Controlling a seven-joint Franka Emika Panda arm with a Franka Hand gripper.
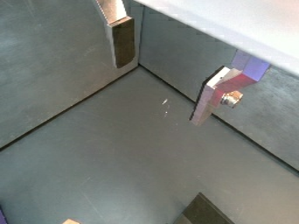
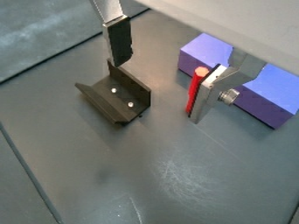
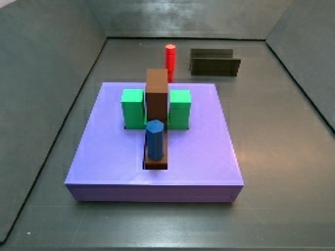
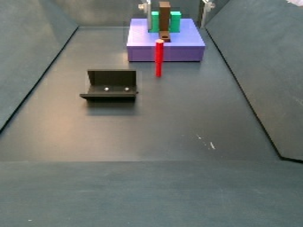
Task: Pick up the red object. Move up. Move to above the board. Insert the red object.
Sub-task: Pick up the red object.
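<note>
One slim, bright red upright peg stands on the grey floor, just off the edge of the wide flat lilac-purple board. It also shows in a side view behind the board's far edge, and in a wrist view right next to one silver finger plate.

The board carries four things: one tall brown centre strip, two green blocks either side of it, and one blue peg standing upright at the strip's near end. From the opposite side it sits at the far end of the floor.

One dark L-shaped fixture stands on the floor off to the side of the red peg, well apart from the board. Two small light dots show on its face in a wrist view.

The gripper hangs over the floor by the board, two flat silver fingers with dark pads spread wide, nothing between them. The red peg is beside the one finger, not in between. They don't touch.
</note>
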